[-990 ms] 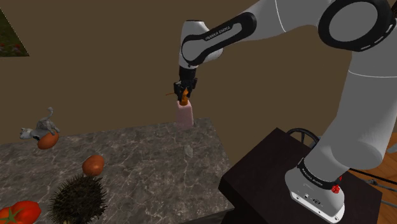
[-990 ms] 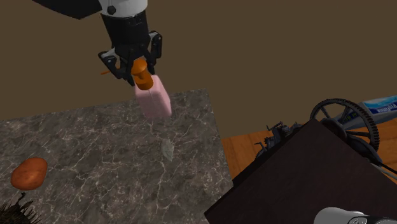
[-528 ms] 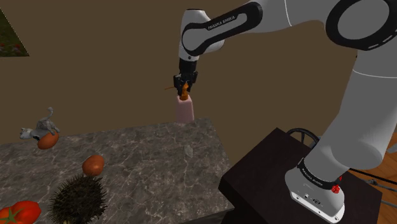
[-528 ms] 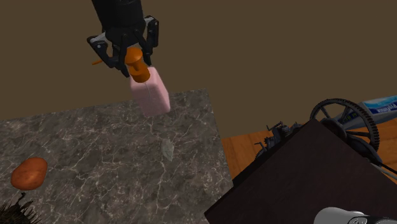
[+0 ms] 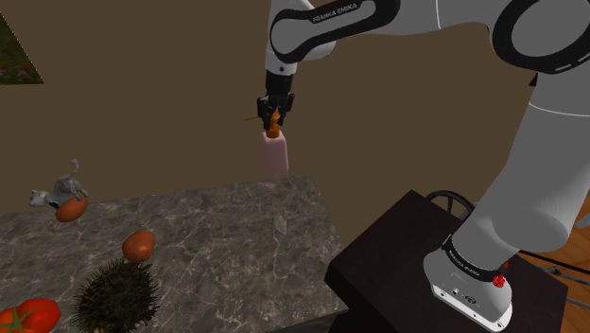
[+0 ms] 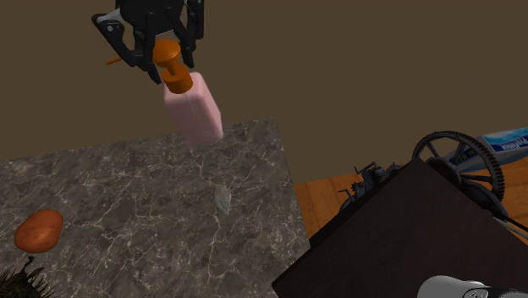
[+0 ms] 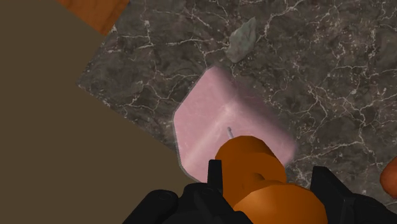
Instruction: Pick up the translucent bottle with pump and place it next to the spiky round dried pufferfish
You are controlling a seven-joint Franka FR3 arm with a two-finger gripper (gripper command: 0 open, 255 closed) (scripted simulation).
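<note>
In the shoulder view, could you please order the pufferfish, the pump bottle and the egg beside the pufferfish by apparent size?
1. spiky pufferfish
2. pink pump bottle, narrowly, though it is farther from the camera
3. brown egg

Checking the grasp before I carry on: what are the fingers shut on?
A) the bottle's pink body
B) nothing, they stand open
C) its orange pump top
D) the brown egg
C: the gripper clasps the orange pump top between its fingers, and the pink bottle body hangs below it, over the marble counter.
</note>
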